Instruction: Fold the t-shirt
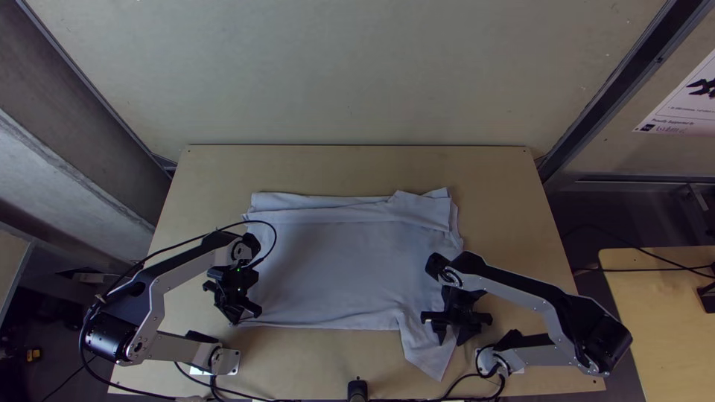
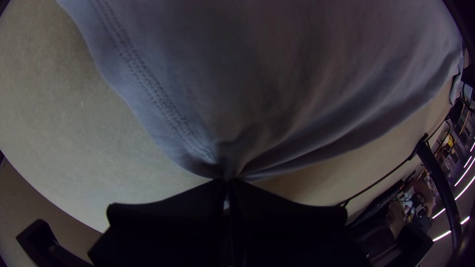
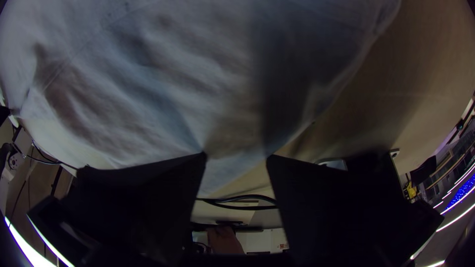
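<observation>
One pale t-shirt (image 1: 335,260) is lying across the desk (image 1: 506,223). The left arm (image 1: 182,274) is pinching its near-left corner (image 2: 205,155), presumably for lifting; the right arm (image 1: 514,291) is holding jaws apart over the near-right flap (image 1: 423,348), likely for gripping.

T-shirt's pinched part (image 2: 228,167) seemingly hidden; poster (image 1: 684,108) cut off.

Table (image 1: 335,167): dimly lit around the t-shirt (image 1: 335,260).
Shadow: across the t-shirt, right wrist view.
Strip lights (image 2: 465,188): glaring, beyond it.
Wrist views: edges bent, corners dark.
</observation>
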You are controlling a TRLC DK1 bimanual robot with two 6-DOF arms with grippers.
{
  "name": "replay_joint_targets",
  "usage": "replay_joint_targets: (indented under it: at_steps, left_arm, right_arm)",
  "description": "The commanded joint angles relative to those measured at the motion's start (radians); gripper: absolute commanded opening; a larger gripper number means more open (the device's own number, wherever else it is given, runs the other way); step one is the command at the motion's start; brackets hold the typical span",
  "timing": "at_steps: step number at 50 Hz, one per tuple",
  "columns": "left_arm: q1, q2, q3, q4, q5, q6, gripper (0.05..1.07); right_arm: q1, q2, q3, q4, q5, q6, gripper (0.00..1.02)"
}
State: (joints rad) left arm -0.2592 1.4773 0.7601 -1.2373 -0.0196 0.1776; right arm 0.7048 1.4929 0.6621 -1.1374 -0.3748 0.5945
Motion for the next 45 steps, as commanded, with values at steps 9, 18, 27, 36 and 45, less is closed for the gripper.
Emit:
replay_joint_targets:
  at_steps: [9, 18, 27, 36, 45]
  left_arm:
    - [0.008, -0.018, 0.005, 0.050, -0.006, 0.014, 0.08]
    - [0.009, -0.117, 0.013, 0.096, 0.003, 0.005, 0.08]
    - [0.051, -0.268, 0.016, 0.136, 0.024, 0.002, 0.08]
    - [0.184, -0.353, 0.018, 0.154, 0.081, 0.056, 0.08]
    - [0.238, -0.368, 0.036, 0.153, 0.083, 0.083, 0.08]
  right_arm:
    - [0.005, -0.045, -0.004, 0.110, 0.125, -0.015, 0.03]
    - [-0.080, -0.128, 0.033, 0.030, 0.128, -0.062, 0.03]
    - [-0.235, -0.204, 0.082, -0.056, 0.157, -0.174, 0.03]
    - [-0.363, -0.244, 0.114, -0.097, 0.208, -0.269, 0.03]
    - [-0.452, -0.247, 0.191, -0.117, 0.226, -0.309, 0.03]
